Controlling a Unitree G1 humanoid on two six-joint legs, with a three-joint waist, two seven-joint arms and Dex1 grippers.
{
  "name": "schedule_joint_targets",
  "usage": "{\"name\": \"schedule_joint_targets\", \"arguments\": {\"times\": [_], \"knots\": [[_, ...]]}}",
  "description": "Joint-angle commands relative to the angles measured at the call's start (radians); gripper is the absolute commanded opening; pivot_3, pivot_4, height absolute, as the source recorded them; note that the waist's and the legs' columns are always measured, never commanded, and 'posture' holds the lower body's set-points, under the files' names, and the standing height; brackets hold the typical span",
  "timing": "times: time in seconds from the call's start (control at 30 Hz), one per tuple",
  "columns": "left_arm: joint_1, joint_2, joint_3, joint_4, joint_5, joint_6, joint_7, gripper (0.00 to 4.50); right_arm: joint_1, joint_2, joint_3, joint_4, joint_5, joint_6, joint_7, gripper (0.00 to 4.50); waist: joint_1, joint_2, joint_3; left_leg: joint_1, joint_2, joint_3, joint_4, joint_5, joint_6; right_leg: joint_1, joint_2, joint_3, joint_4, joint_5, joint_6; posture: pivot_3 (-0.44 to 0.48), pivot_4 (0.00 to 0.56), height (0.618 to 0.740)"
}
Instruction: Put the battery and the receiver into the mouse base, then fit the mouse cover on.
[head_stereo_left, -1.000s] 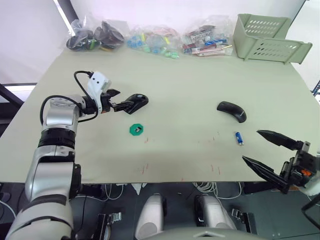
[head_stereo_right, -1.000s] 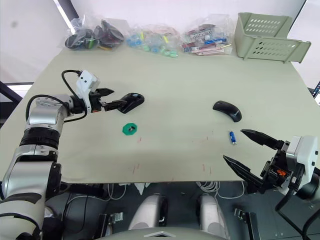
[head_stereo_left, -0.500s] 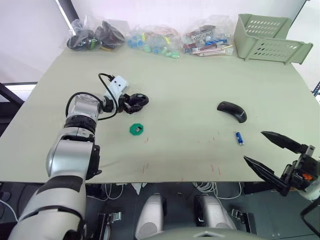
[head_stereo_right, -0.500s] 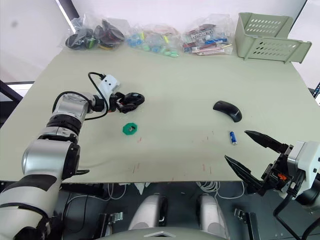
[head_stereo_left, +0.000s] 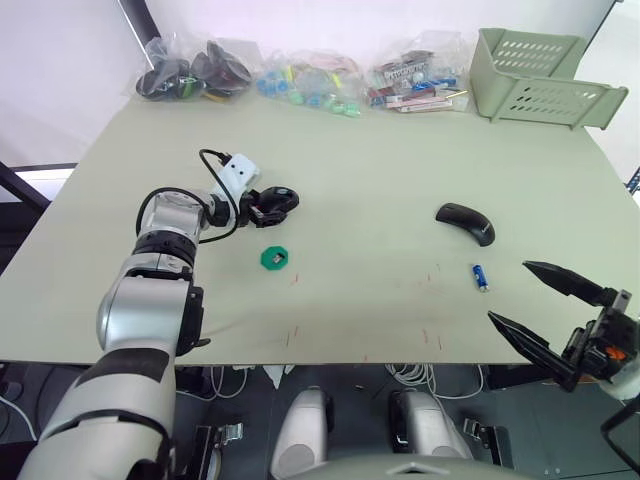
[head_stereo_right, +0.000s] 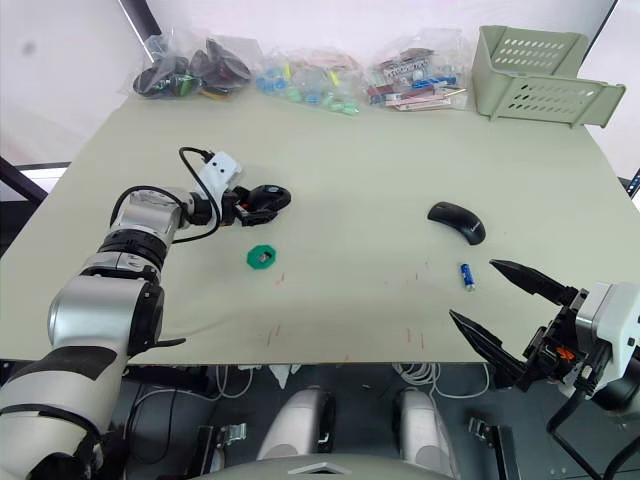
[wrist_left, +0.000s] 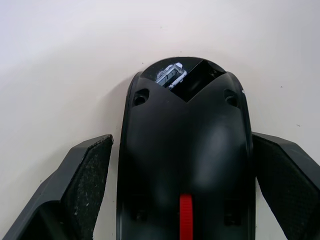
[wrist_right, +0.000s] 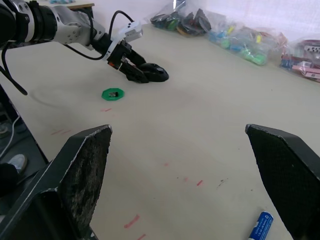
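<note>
Pale green bench (head_stereo_left: 400, 190), bags along far edge | left gripper (head_stereo_left: 262, 205) fingers spread around black oval mouse base with red patch (wrist_left: 185, 160), left-centre | right gripper (head_stereo_left: 545, 310) spread, empty, near edge | small blue battery (head_stereo_left: 478, 277) beside glossy black arched mouse cover (head_stereo_left: 464, 222), right side

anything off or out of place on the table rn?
Nothing stands out. Mouse base sits flat between the left tool's open fingers; mouse cover, battery and green disc lie apart, intact. Nothing spilled.
</note>
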Motion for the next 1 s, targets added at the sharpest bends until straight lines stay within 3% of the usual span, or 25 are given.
{"name": "schedule_joint_targets", "arguments": {"times": [0.03, 0.27, 0.33, 0.37, 0.4, 0.63, 0.7, 0.8, 1.0], "knots": [[-0.027, 0.008, 0.024, -0.010, -0.005, -0.023, -0.014, 4.43, -0.003, -0.010, -0.011, -0.018, 0.008, -0.015, -0.002, 4.50, 0.000, 0.000, 0.000, 0.000, 0.000, 0.000, 0.000, 0.000, 0.000, 0.000, 0.000, 0.000, 0.000, 0.000, 0.000, 0.000, 0.150, 0.740], [-0.021, 0.009, 0.032, -0.010, -0.006, -0.031, -0.018, 4.43, -0.029, -0.026, -0.003, -0.002, 0.007, -0.007, -0.003, 4.50, -0.001, 0.000, 0.000, 0.000, 0.000, 0.000, 0.000, 0.000, 0.000, 0.000, 0.000, 0.000, 0.000, 0.000, 0.000, 0.000, 0.150, 0.740], [-0.016, 0.007, 0.035, -0.007, -0.004, -0.033, -0.011, 3.90, -0.037, -0.031, -0.001, 0.002, 0.006, -0.006, -0.004, 4.50, 0.000, 0.000, 0.000, 0.000, 0.000, 0.000, 0.000, 0.000, 0.000, 0.000, 0.000, 0.000, 0.000, 0.000, -0.001, 0.000, 0.150, 0.740], [-0.016, 0.007, 0.037, -0.006, -0.003, -0.032, -0.009, 3.89, -0.039, -0.032, -0.001, 0.003, 0.007, -0.006, -0.004, 4.50, 0.000, 0.000, 0.000, 0.000, 0.000, 0.000, 0.000, 0.000, 0.000, 0.000, 0.000, 0.000, 0.000, 0.000, -0.001, 0.000, 0.150, 0.740], [-0.015, 0.008, 0.038, -0.003, -0.003, -0.033, -0.004, 3.13, -0.041, -0.035, -0.003, 0.004, 0.008, -0.004, -0.004, 4.50, 0.000, 0.000, 0.000, 0.000, 0.000, 0.000, 0.000, 0.000, 0.000, 0.000, 0.000, 0.000, 0.000, 0.001, -0.001, 0.000, 0.150, 0.740], [-0.012, 0.009, 0.051, -0.004, -0.005, -0.047, -0.008, 2.93, -0.045, -0.041, -0.004, 0.008, 0.008, -0.005, -0.002, 4.50, 0.000, 0.000, 0.000, 0.000, 0.000, 0.000, 0.000, 0.000, 0.000, 0.000, 0.000, 0.000, 0.000, 0.001, -0.001, 0.000, 0.150, 0.740], [-0.022, 0.017, 0.072, -0.028, -0.036, -0.058, -0.075, 2.93, -0.042, -0.041, -0.007, 0.006, 0.008, -0.006, -0.004, 4.50, 0.000, 0.000, 0.000, 0.000, 0.000, 0.000, 0.000, 0.000, 0.000, 0.000, 0.000, 0.000, 0.000, 0.001, -0.001, 0.000, 0.150, 0.740], [-0.018, 0.020, 0.083, -0.131, -0.098, -0.032, -0.292, 2.93, -0.036, -0.040, -0.012, 0.005, 0.009, -0.007, -0.002, 4.50, 0.000, -0.001, 0.000, 0.000, 0.000, 0.000, 0.000, 0.000, 0.000, 0.000, 0.000, 0.000, 0.001, 0.001, -0.002, 0.000, 0.150, 0.740], [0.102, -0.005, 0.051, -0.470, -0.155, 0.092, -0.406, 2.93, -0.035, -0.043, -0.015, 0.014, 0.008, -0.008, 0.004, 4.50, -0.001, 0.000, 0.000, 0.000, 0.000, 0.000, 0.000, 0.000, 0.000, 0.000, 0.000, 0.001, 0.001, 0.001, -0.002, 0.000, 0.150, 0.740]]}}
